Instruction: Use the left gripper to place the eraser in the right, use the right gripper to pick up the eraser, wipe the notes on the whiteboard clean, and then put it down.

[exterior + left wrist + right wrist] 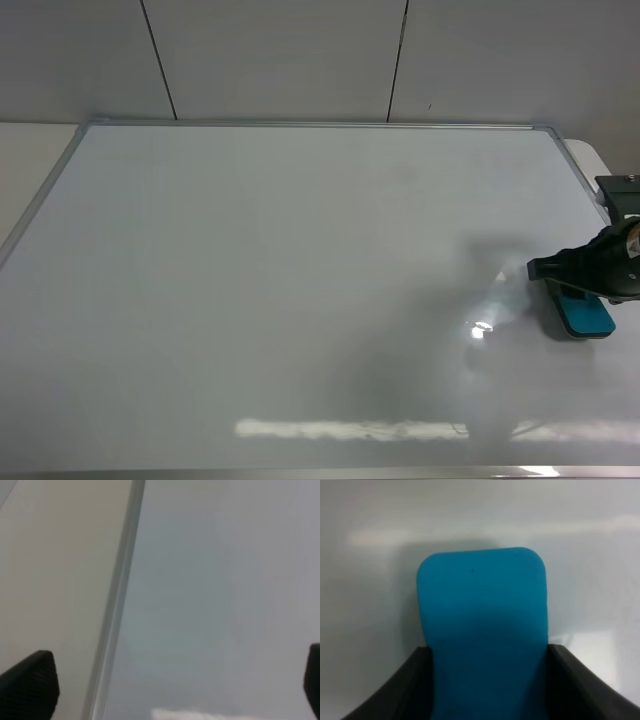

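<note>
The whiteboard (300, 280) fills most of the exterior view, and no marker notes show on it. The teal-blue eraser (585, 315) lies near the board's right edge. My right gripper (565, 280) is over the eraser and shut on it. In the right wrist view the eraser (482, 615) sits between the two black fingers (395, 690), which touch its sides, with the board (370, 605) beneath. My left gripper (170, 685) is open and empty, its fingertips (30, 685) wide apart above the board's left frame (117, 605). The left arm is out of the exterior view.
A beige tabletop (25, 160) shows beside the board's left edge and also in the left wrist view (50, 580). A pale panelled wall (280, 50) stands behind the board. Light glare (340, 430) lies along the board's near edge.
</note>
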You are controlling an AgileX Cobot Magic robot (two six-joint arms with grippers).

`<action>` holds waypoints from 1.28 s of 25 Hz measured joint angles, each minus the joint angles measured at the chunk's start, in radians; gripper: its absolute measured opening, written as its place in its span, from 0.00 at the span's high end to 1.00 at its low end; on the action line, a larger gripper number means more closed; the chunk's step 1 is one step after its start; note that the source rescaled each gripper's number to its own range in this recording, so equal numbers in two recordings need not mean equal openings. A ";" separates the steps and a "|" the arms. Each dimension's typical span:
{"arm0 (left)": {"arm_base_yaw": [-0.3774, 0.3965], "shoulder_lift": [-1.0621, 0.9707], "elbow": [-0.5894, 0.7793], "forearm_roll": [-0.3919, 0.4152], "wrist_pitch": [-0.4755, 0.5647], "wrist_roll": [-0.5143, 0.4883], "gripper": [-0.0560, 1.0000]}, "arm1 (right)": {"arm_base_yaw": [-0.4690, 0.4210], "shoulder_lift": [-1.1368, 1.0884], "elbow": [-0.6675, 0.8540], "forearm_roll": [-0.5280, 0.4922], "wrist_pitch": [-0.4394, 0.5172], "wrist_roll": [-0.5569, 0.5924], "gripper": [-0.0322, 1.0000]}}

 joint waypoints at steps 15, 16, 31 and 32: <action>0.000 0.000 0.000 0.000 0.000 0.000 0.00 | 0.000 0.000 0.000 0.000 0.007 0.000 0.01; 0.000 0.000 0.000 0.000 0.000 0.000 0.00 | 0.000 0.000 0.000 0.000 0.007 0.000 0.01; 0.000 0.000 0.000 0.000 0.000 0.000 0.00 | 0.000 -0.390 0.000 0.004 0.114 -0.003 0.00; 0.000 0.000 0.000 0.000 0.000 0.000 0.00 | 0.000 -0.450 0.000 0.004 0.119 -0.010 0.00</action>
